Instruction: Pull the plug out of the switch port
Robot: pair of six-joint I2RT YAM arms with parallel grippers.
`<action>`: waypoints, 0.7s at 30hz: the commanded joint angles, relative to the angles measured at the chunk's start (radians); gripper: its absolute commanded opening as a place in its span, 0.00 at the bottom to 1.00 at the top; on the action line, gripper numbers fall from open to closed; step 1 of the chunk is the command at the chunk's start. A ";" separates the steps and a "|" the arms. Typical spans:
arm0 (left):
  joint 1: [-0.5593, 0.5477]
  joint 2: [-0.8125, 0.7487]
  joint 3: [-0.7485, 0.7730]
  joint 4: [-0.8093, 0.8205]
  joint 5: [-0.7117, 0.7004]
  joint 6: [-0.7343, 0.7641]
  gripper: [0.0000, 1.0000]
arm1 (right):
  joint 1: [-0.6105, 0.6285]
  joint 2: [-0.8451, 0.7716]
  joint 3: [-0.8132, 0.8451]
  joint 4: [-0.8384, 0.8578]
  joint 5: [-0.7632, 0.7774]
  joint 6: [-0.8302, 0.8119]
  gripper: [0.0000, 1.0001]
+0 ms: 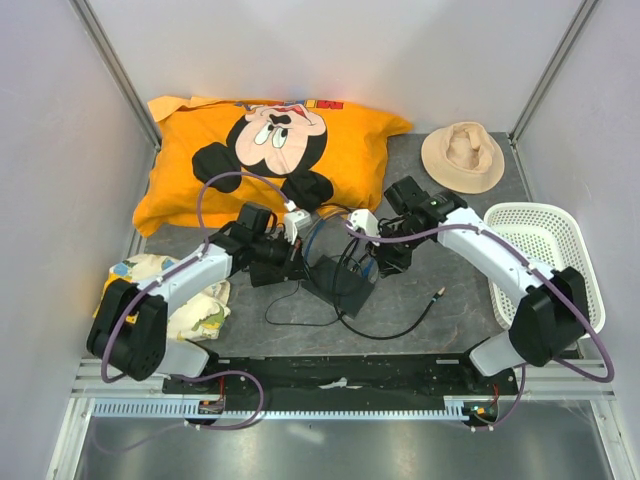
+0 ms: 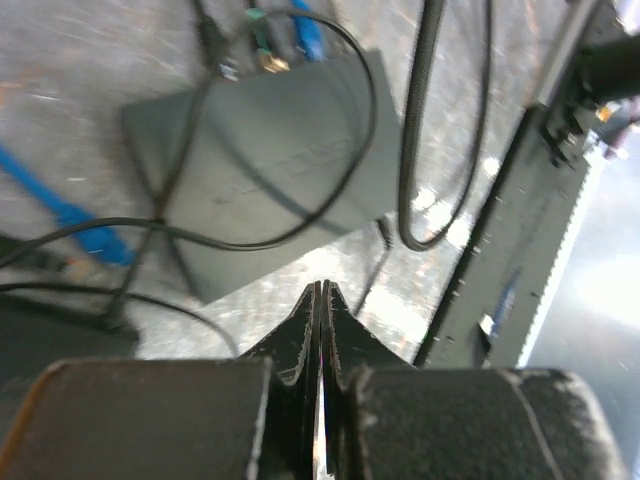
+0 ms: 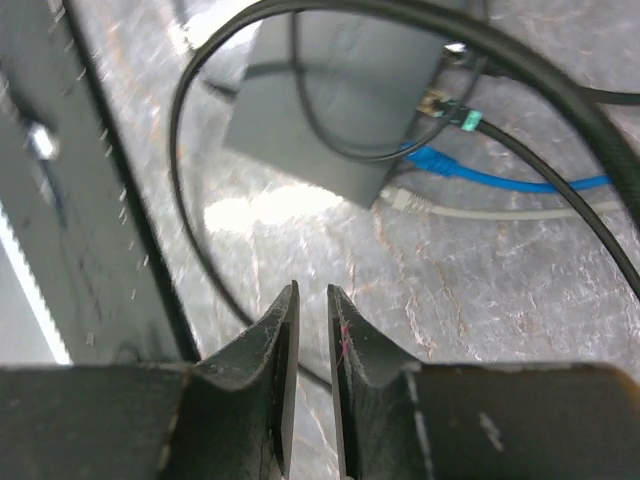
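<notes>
The right gripper (image 3: pixel 312 290) is hovering with its fingers slightly apart and nothing between them, while the left gripper (image 2: pixel 320 290) is hanging pressed together, also empty. Beyond them the switch (image 3: pixel 335 90) is lying flat between the two, with a blue plug (image 3: pixel 425 157) and a grey plug (image 3: pixel 405 200) sitting at one edge. Nothing is pinning the box, so a pull is probably going to drag it along, and the black cable (image 3: pixel 190 150) looping around it is threatening to snag the fingers
</notes>
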State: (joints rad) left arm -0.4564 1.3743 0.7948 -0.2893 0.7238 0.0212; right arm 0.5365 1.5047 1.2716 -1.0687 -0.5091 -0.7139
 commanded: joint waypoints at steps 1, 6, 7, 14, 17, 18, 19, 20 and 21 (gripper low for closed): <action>-0.025 0.090 0.038 -0.017 0.082 0.034 0.02 | 0.000 -0.011 -0.125 0.247 0.079 0.209 0.24; -0.031 0.121 0.037 -0.051 -0.032 0.088 0.02 | -0.020 0.034 -0.180 0.527 0.323 0.445 0.21; -0.031 0.124 0.040 -0.065 -0.037 0.100 0.02 | -0.018 0.051 -0.173 0.545 0.325 0.470 0.21; -0.031 0.140 0.027 -0.111 -0.096 -0.081 0.02 | -0.009 0.198 -0.132 0.655 0.281 0.473 0.21; -0.031 0.192 0.029 -0.103 -0.152 -0.087 0.02 | 0.003 0.230 -0.124 0.674 0.277 0.491 0.21; -0.031 0.230 0.033 -0.102 -0.171 -0.086 0.02 | 0.013 0.233 -0.129 0.684 0.276 0.496 0.21; -0.031 0.247 0.049 -0.102 -0.188 -0.087 0.01 | 0.016 0.236 -0.136 0.693 0.279 0.501 0.21; -0.031 0.265 0.058 -0.100 -0.204 -0.089 0.02 | 0.022 0.248 -0.137 0.699 0.282 0.507 0.21; -0.031 0.279 0.066 -0.094 -0.243 -0.099 0.02 | 0.029 0.255 -0.137 0.699 0.285 0.510 0.21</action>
State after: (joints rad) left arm -0.4858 1.5917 0.8101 -0.3805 0.5888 -0.0200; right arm 0.5407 1.7405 1.1107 -0.4351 -0.2276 -0.2466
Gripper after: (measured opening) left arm 0.022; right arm 0.210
